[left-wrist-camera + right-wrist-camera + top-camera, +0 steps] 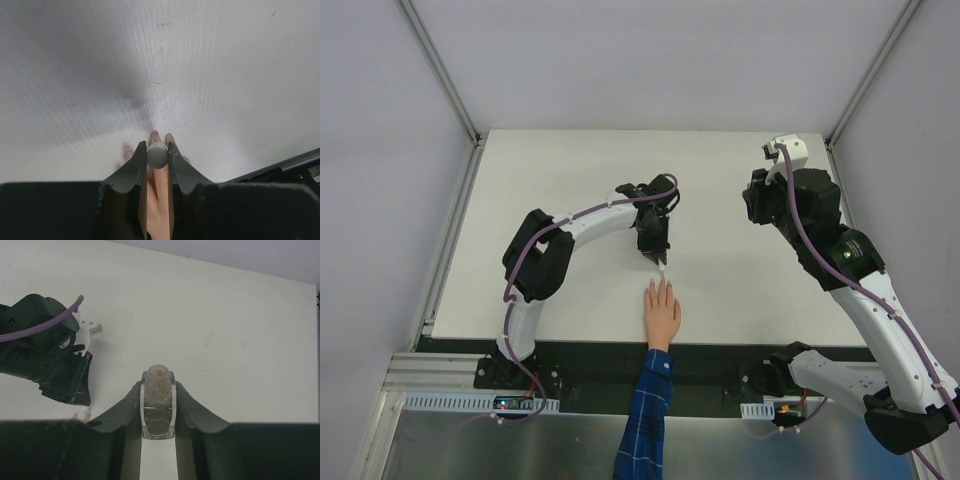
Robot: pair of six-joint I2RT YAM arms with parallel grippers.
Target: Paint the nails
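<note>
**Jaws loaded, brush over nails**

Left jaws pinch a whitish brush cap (157, 156) just over the nails (155, 134) of the person's hand (661, 313), bottom centre. Right jaws clamp the polish bottle (158, 405) upper right, out of the way I guess.

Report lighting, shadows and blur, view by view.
Top external: even light, sharp, only faint shadows on the table. Left wrist: a broad soft shadow darkens the upper left; the left gripper is near and blurred. Right wrist: the polish bottle looks sharp, foreground dark.

nails (660, 286) too small to tell, sleeve (645, 420) cut by bottom edge
</note>
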